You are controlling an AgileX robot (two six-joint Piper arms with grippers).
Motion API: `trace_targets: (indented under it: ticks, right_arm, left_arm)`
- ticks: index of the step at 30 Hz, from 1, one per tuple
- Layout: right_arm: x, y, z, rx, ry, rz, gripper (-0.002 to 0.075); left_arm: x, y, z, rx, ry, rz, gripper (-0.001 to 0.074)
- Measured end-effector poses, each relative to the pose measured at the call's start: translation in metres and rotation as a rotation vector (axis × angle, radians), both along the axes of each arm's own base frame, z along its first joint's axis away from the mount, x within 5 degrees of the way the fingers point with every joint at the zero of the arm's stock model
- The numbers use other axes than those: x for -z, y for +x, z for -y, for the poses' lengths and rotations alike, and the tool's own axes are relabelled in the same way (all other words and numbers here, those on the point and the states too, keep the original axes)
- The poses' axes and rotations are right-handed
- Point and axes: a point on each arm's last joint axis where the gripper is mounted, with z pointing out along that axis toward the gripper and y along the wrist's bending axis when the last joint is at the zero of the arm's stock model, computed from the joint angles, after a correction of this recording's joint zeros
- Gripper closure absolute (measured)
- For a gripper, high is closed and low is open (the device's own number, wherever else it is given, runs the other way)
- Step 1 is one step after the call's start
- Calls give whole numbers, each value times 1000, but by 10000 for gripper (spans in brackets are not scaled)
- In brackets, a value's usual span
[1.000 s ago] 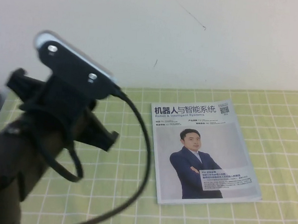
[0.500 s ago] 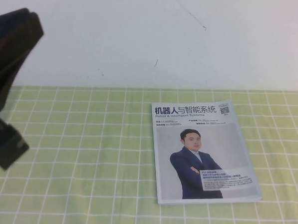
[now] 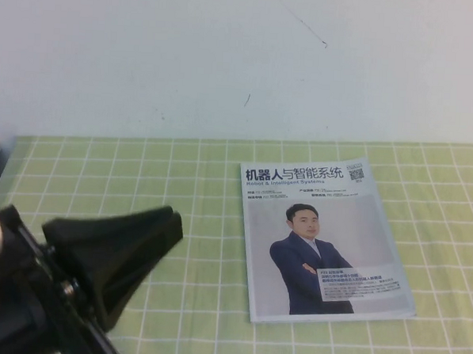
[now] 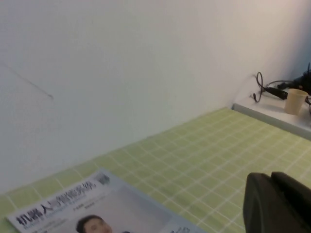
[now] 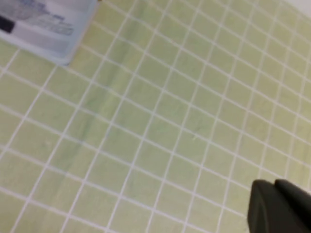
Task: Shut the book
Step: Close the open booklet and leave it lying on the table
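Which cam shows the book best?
High view: the whole closed book lies flat, cover readable. Left wrist view catches only its title end, right wrist view one corner. Left gripper and right gripper both hover clear of the book.

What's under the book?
Green checked cloth; the closed book lies flat on it, hiding whatever it covers. The left gripper is at the cloth's near left; right gripper is above cloth off the book's corner.
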Motion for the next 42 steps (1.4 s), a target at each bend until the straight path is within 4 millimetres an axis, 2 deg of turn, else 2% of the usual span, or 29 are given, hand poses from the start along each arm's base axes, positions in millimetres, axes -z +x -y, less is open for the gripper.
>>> trace_targets:
  ticks: [5, 10, 13, 16, 24, 29, 42]
  right_arm:
    - [-9, -8, 1, 47, 26, 130, 730]
    - [-13, -19, -13, -68, 108, 207, 730]
    - [-7, -25, -22, -144, 171, 228, 729]
    - [13, -30, -26, -168, 205, 203, 729]
    - [78, -46, -29, -159, 255, 199, 729]
    - [79, -50, -31, -156, 287, 315, 730]
    - [79, -51, -32, -160, 299, 323, 730]
  left_arm:
    - [31, -2, 3, 37, 37, -89, 738]
    - [39, 6, -6, -95, 92, -83, 738]
    - [40, 12, -14, -207, 116, -84, 738]
    - [41, 15, -18, -257, 125, -88, 738]
    - [41, 15, -18, -260, 130, -85, 738]
    - [41, 15, -19, -264, 134, -83, 738]
    - [41, 15, -18, -255, 134, -81, 738]
